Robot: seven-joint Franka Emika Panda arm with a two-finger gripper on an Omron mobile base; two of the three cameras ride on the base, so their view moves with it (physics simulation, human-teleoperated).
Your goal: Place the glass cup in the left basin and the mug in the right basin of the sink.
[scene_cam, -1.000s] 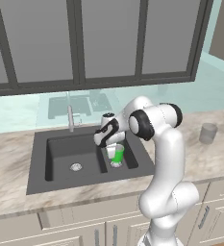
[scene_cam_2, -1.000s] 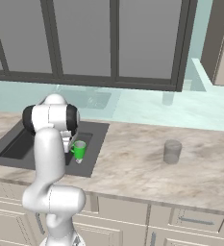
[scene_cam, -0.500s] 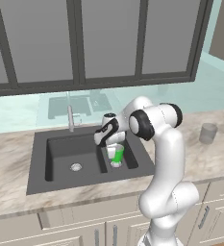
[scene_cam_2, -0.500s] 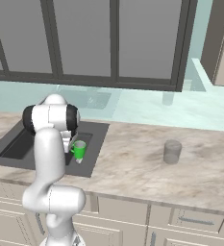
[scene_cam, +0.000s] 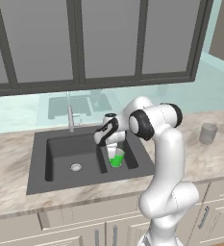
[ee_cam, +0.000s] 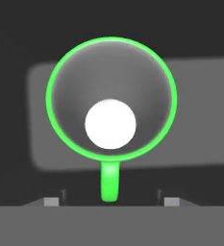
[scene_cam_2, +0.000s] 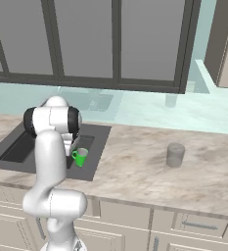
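Note:
The green mug stands in the right basin of the dark sink, low near the basin floor. In the hand view I look straight down into the mug, its handle pointing toward me. My gripper hangs just above it, open, with the fingertips well apart on either side of the handle and not touching it. From the right base view the mug shows beside my arm. The glass cup stands upright on the counter far to the right. The left basin holds nothing but its drain.
A slim silver faucet rises behind the left basin. Marble counter runs between the sink and the glass cup. Dark-framed wall cabinets hang above the counter, with cabinet drawers below the front edge.
The jaws have opened from shut, letting go of the mug's handle. The mug has settled slightly lower and the arm stays where it was.

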